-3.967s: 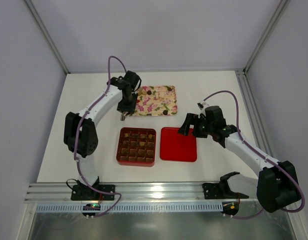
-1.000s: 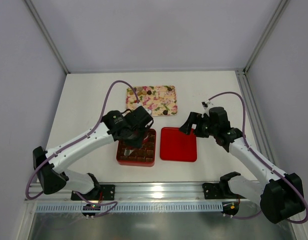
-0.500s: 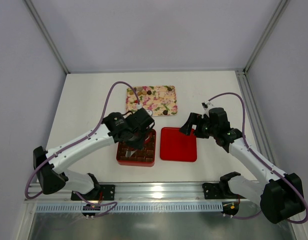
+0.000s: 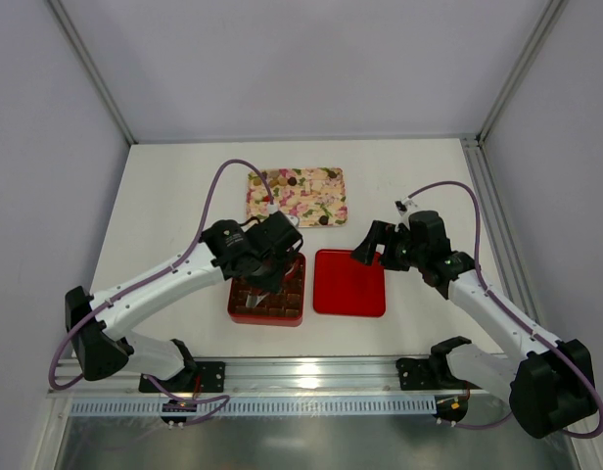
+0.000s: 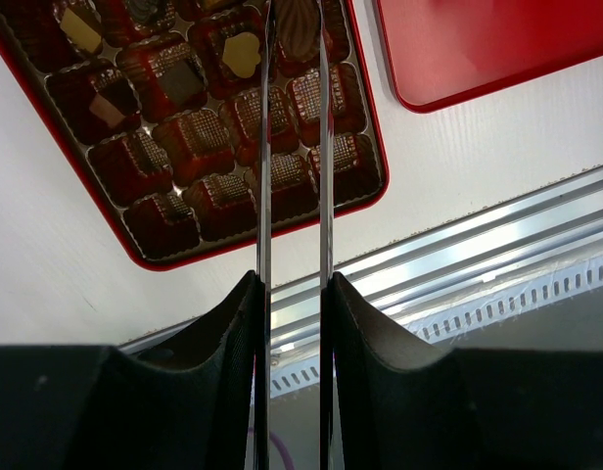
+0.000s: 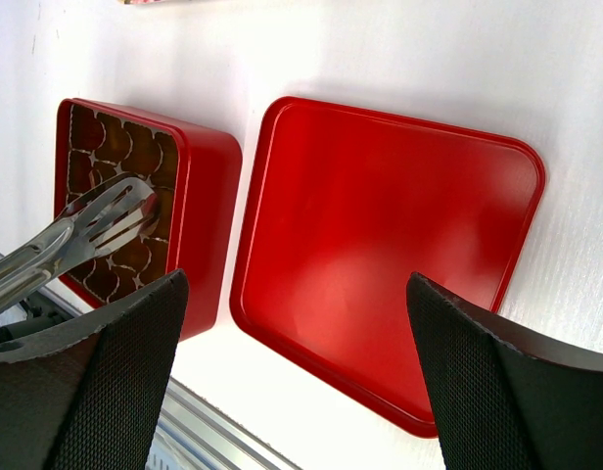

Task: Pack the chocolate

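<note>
My left gripper [image 5: 294, 284] is shut on a pair of metal tongs [image 5: 265, 147], whose blades reach down into the square red box [image 5: 135, 257]. Between the tong tips sits a dark ribbed chocolate [image 5: 297, 24], over a cell near the box's right side. Several cells hold chocolate pieces, among them a light heart-shaped one [image 5: 245, 54]; many lower cells show only their brown liners. From above, the left gripper [image 4: 262, 259] hangs over the box [image 4: 233, 308]. My right gripper [image 6: 297, 282] is open and empty above the flat red lid [image 6: 380, 245].
The floral tray [image 4: 311, 201] lies behind the box with a few dark pieces [image 4: 292, 179] on it. The lid [image 4: 348, 284] rests right of the box. The tongs [image 6: 86, 230] also show in the right wrist view. A metal rail [image 4: 311, 377] runs along the near edge.
The left arm came from the floral tray to the red box with the tongs. Over the last second it has barely shifted. The right arm has stayed still.
</note>
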`<act>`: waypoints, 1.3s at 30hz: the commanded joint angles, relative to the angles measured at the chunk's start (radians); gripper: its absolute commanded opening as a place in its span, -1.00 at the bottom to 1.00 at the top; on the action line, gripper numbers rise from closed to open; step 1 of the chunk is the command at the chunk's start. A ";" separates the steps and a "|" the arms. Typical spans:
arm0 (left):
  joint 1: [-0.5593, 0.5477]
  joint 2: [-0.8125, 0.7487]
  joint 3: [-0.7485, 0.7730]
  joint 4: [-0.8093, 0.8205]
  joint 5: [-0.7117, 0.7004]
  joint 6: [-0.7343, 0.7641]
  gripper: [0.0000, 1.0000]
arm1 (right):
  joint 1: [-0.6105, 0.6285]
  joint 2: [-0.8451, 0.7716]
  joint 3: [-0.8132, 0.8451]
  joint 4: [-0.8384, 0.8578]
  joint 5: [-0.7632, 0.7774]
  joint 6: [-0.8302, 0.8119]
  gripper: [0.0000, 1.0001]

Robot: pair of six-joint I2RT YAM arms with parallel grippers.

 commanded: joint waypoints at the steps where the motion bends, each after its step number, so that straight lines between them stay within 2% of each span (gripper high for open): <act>1: -0.007 -0.014 0.001 0.035 -0.016 -0.014 -0.35 | 0.005 -0.024 0.001 0.019 0.009 0.007 0.84; 8: -0.010 -0.014 0.003 0.032 -0.014 -0.015 -0.29 | 0.007 -0.027 0.002 0.016 0.007 0.007 0.84; 39: -0.018 -0.028 0.006 0.024 -0.033 -0.023 -0.25 | 0.005 -0.039 -0.006 0.013 0.009 0.009 0.84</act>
